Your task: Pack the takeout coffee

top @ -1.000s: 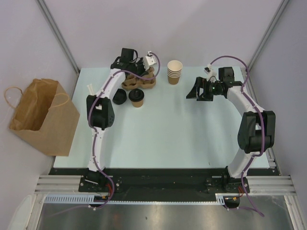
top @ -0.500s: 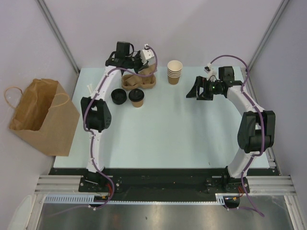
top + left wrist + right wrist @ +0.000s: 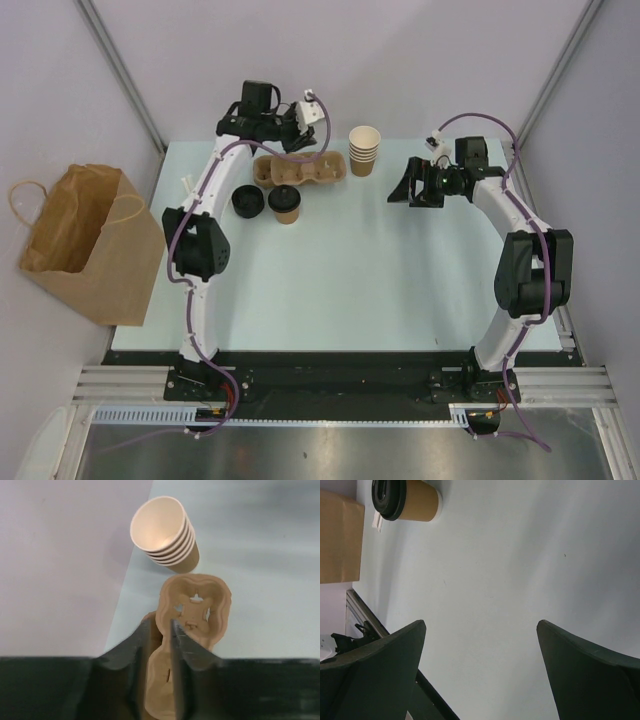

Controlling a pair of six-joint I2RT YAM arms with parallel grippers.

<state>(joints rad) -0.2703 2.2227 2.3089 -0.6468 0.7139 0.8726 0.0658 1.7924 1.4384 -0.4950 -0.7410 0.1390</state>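
Since the wrist housing covers the left gripper (image 3: 160, 625) fingertips from above, the top view can't settle that grip.

Table (image 3: 350, 280): left edge partly covered by the paper bag. Paper bag (image 3: 85, 245) stands off that edge, mouth open, inside in shadow. Pulp cup carrier (image 3: 300, 170) lies flat at the far left-centre. In the left wrist view its near pocket is cut off by the gripper body. Stack of lidless cups (image 3: 364, 150) is just right of the carrier; touching or not, can't tell.

Takeout coffee (image 3: 286, 204) is upright with its lid on, just in front of the carrier, and a loose black lid (image 3: 248, 201) is beside it on the left. The coffee is out of the left wrist view. It sits near the left gripper, on the arm-base side, not between the fingers. It is well apart from the right gripper (image 3: 481, 625); the right wrist view catches it top-left, cropped by the frame.

Left fingers: narrow gap. Pressing the carrier's rim wall or clear of it, can't tell. Right fingers: spread wide, holding nothing, over bare table.
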